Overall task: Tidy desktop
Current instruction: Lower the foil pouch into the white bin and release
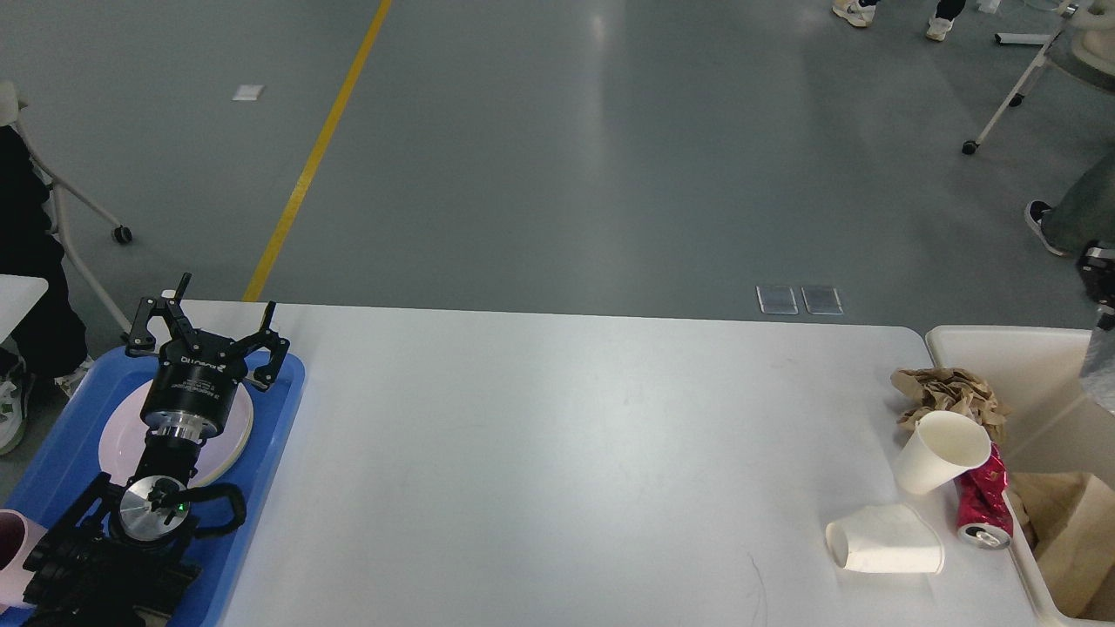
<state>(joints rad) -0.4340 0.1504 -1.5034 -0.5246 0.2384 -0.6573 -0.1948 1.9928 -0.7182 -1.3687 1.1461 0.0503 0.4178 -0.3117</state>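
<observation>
The desktop (557, 435) fills the middle of the head view, bare across its centre, with the clutter gathered at its right end: a crumpled brown paper wad (945, 396), an upright-tilted white paper cup (941, 451) leaning against a crushed red can (983, 505), and a second white cup (884, 542) lying on its side just beside them. The cream bin (1037, 409) sits just past that edge. My left gripper (209, 331) hangs over the white plate (179, 435) in the blue tray (261, 435) at the far left, its fingers spread apart and holding nothing. My right gripper is only partly in view, over the bin, with clear plastic hanging from it. Risks, in my judgement: the toppled cup will likely roll if nudged rather than pinched, and it lies near the front edge; the leaning cup may drop once the can is disturbed; thin paper walls could collapse under a firm squeeze. The left arm is well apart from all of it, so a long reach is needed. The bin's interior is mostly cut off, the pink object at lower left is only partly visible, and whether the can holds liquid cannot be told.
</observation>
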